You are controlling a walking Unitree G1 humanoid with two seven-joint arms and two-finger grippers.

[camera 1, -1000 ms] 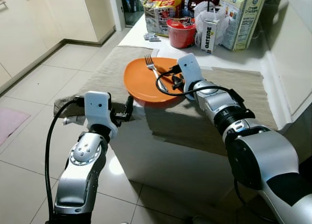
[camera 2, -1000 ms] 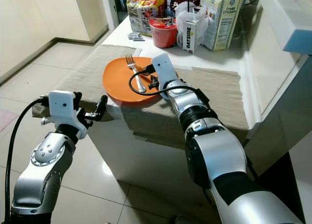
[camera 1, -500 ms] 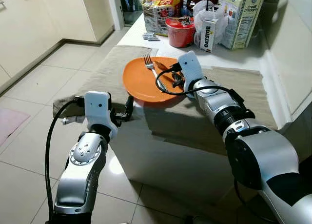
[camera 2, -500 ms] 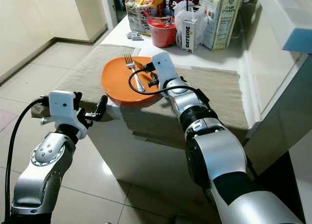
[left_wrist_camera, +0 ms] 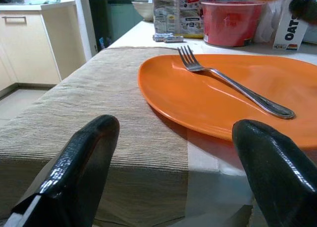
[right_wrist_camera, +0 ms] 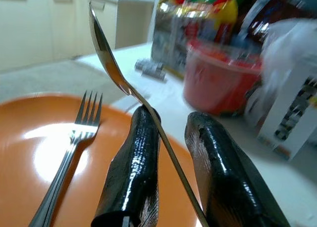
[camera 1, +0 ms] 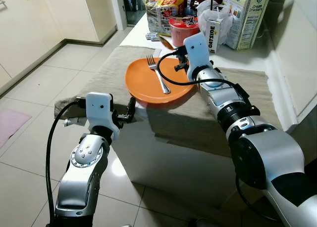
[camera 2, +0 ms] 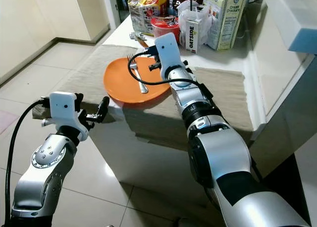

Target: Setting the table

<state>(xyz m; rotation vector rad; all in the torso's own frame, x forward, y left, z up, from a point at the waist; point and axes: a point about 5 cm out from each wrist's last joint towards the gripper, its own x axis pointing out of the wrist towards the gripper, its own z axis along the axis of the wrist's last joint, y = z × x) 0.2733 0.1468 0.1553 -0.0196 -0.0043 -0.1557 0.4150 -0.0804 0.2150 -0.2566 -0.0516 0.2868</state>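
Right gripper (right_wrist_camera: 166, 153) is up over the far rim of the round orange plate (camera 1: 143, 81), and there it is, a shiny metal spoon (right_wrist_camera: 111, 64) pinched between its two black fingers (right_wrist_camera: 131, 172), handle slanting down through the gap and the bowl tipped up and away, lifted above the plate. On the plate lies a silver metal fork (camera 1: 158, 74), tines toward the far edge, handle angled back toward the near rim, flat on the orange surface. The plate sits on a beige ribbed cloth table runner (camera 1: 237, 96) draped across the white table (camera 1: 148, 153), close to the table's near-left edge.

Left gripper (left_wrist_camera: 173, 172) hovers low just off that near edge, fingers spread wide and holding nothing, pointing at the plate's rim from the runner's overhang.

Behind the plate, at the back of the table: a red plastic tub (camera 1: 182, 31), a small white Oatside carton (camera 1: 213, 35) just beside it, a tall cream-and-green cracker box (camera 1: 246, 17) to the right, and a colourful snack bag (camera 1: 161, 12) to the left. Pale tiled floor (camera 1: 34, 98) and cream cupboards (camera 1: 29, 24) off to the left
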